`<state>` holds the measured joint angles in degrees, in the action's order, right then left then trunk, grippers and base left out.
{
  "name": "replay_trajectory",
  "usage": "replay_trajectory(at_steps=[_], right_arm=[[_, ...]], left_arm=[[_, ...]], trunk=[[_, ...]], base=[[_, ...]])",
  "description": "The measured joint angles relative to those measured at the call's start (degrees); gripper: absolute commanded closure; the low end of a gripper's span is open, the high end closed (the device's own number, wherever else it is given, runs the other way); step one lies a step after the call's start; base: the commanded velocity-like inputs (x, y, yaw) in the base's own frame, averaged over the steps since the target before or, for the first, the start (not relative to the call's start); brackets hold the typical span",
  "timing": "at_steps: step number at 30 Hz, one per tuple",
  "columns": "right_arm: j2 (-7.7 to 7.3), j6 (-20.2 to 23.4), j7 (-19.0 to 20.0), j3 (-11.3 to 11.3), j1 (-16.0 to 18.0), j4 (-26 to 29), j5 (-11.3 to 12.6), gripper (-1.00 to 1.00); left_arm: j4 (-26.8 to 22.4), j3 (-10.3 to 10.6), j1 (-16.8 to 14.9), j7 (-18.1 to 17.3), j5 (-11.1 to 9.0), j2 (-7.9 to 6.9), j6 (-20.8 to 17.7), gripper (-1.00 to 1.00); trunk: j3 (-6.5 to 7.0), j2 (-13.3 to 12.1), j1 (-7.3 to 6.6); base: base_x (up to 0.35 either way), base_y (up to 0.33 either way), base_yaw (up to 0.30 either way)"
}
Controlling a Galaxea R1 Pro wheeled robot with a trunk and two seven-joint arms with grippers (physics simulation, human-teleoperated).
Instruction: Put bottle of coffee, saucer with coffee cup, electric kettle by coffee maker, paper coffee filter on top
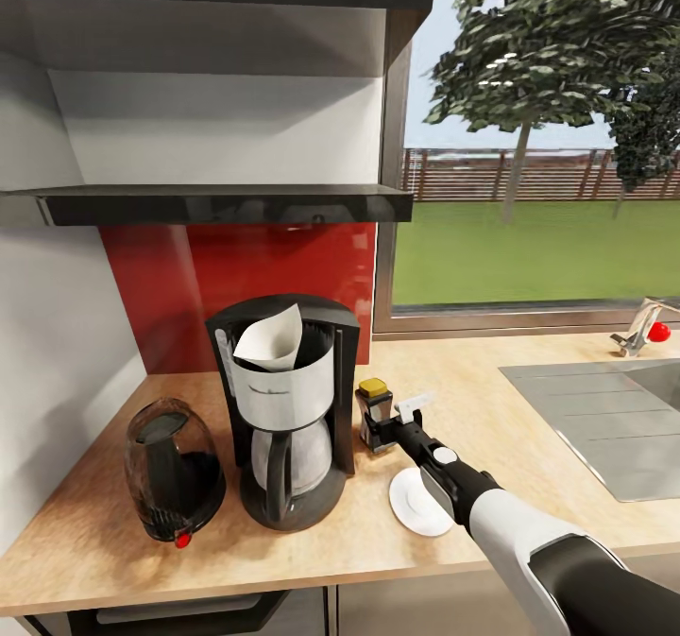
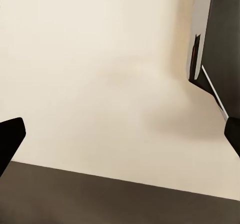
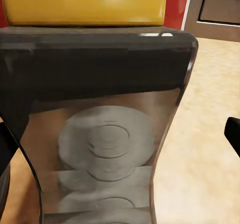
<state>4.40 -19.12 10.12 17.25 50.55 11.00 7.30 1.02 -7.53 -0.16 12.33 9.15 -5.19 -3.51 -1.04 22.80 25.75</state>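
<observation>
Yellow-capped dark glass bottle of coffee [image 1: 375, 416] stands on the wooden countertop [image 1: 491, 400] just beside the black coffee maker [image 1: 288, 409], white paper filter [image 1: 271, 338] on top. Right gripper [image 1: 401, 421] brackets it, fingers apart (not clamped, I judge). Withdraw crookedly and it tips onto the white saucer [image 1: 416, 508].
</observation>
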Motion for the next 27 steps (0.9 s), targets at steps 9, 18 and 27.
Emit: replay_trajectory(at_steps=[9, 18, 27], right_arm=[[0.00, -0.08, 0.00, -0.03, 0.00, 0.00, 0.00, -1.00], [0.00, -0.08, 0.00, -0.01, 0.00, 0.00, 0.00, -1.00], [-0.01, -0.09, 0.00, -0.05, 0.00, -0.04, 0.00, -1.00]], left_arm=[[-0.01, 0.00, 0.00, 0.00, 0.00, -0.03, 0.00, -1.00], [-0.01, 0.00, 0.00, 0.00, 0.00, -0.01, 0.00, -1.00], [-0.02, 0.00, -0.04, 0.00, 0.00, -0.02, -0.01, -1.00]], trunk=[[0.00, 0.00, 0.01], [0.00, 0.00, 0.03], [0.00, 0.00, 0.01]], base=[[-0.018, 0.000, 0.000], [-0.288, 0.000, 0.000], [-0.249, 0.000, 0.000]])
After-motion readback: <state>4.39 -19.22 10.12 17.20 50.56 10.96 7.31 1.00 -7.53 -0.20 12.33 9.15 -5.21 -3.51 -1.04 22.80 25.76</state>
